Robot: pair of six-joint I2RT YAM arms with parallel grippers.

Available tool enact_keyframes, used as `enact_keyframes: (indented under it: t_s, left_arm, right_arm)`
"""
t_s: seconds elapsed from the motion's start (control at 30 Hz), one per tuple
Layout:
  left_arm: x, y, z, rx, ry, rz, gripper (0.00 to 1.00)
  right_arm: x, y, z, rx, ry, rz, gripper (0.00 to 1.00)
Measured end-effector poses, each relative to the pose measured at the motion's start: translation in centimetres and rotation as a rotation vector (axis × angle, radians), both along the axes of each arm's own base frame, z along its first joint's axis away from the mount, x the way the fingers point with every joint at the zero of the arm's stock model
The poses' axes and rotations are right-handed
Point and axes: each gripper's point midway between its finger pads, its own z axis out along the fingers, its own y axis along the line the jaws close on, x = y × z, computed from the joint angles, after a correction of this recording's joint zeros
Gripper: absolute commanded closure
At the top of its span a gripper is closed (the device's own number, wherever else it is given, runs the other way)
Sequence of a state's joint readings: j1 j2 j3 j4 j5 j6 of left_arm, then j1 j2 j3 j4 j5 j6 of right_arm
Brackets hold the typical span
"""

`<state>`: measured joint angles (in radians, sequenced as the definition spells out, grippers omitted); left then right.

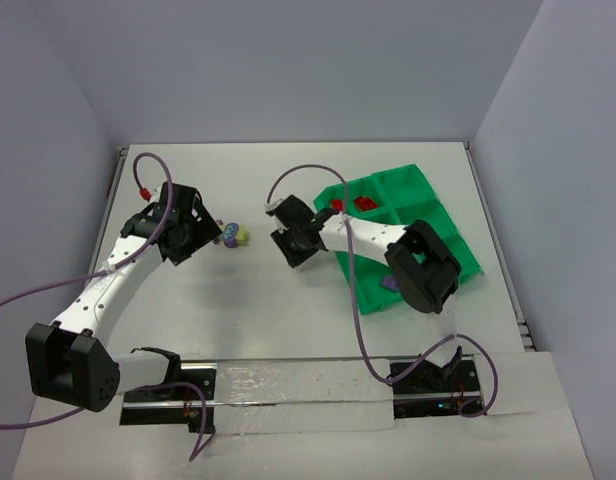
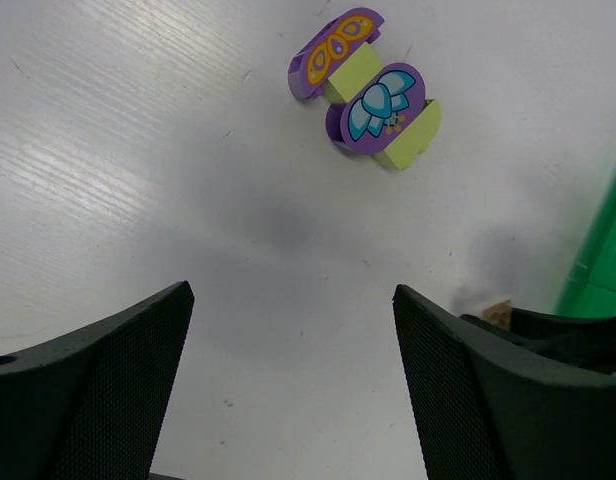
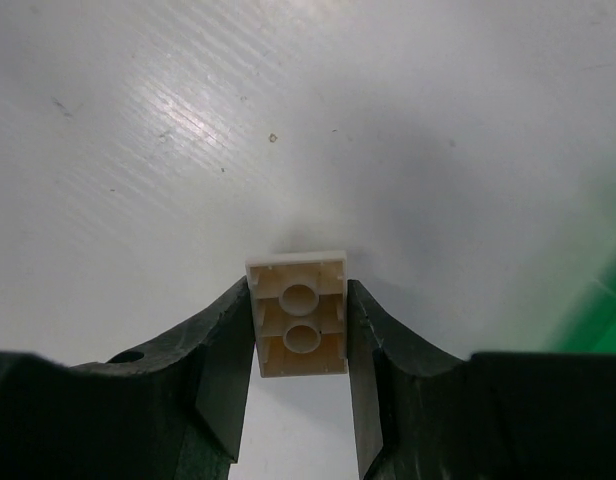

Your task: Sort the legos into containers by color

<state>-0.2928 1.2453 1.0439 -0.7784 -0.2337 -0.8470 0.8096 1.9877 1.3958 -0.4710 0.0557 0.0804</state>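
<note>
In the top view the left tool (image 1: 193, 232) hangs over the tabletop (image 1: 248, 330) at about 9 o'clock of the scene. Its fingers stand wide apart and hold nothing. A small clump of purple and yellow-green legos (image 1: 233, 236) lies just beside it at its 3 o'clock. The left wrist view shows that clump (image 2: 366, 90) ahead of the parted tool (image 2: 290, 300), at roughly 1 o'clock and not touched. Further right, the right tool (image 3: 298, 290) is clamped on a cream brick (image 3: 298, 320). The brick is hollow side up, pinched across its two long sides, and its far end pokes a little past the fingertips. Whether it has left the tabletop cannot be told. The green tray (image 1: 466, 262) sits at 3 o'clock of the right tool (image 1: 288, 240), with red bricks (image 1: 365, 203) already in a far compartment. The step in hand looks like carrying the cream brick to the tray. The grip seems square, so it should go well if the tool rises straight up first. It then needs to swing toward 3 o'clock high enough to clear the tray wall. A compartment free of red is the one to choose, and the tool should open only once low inside it, so the light brick does not bounce out. The left tool is best kept out of that path.
</note>
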Motion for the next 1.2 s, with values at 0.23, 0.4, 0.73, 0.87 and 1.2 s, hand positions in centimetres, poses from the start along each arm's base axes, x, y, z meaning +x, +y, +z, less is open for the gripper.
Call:
enact_keyframes:
  t_s: [0.23, 0.4, 0.73, 0.87, 1.2]
  left_arm:
    - [-0.1, 0.1, 0.0, 0.009, 0.005, -0.011, 0.12]
    - [-0.1, 0.1, 0.0, 0.012, 0.005, -0.015, 0.12]
    - [-0.3, 0.1, -0.1, 0.012, 0.013, -0.020, 0.12]
    - [-0.6, 0.2, -0.2, 0.016, 0.025, -0.020, 0.12]
    - [-0.8, 0.2, -0.1, 0.018, 0.033, -0.019, 0.08]
  right_arm:
    - [5.5, -3.8, 10.4, 0.281, -0.118, -0.276, 0.85]
    - [9.5, -14.2, 17.1, 0.445, -0.298, -0.622, 0.83]
    - [12.4, -27.9, 14.4, 0.373, -0.347, -1.035, 0.80]
    - [14.2, -30.8, 13.7, 0.344, -0.360, -1.117, 0.77]
    - [20.6, -32.4, 13.0, 0.308, -0.390, -1.158, 0.42]
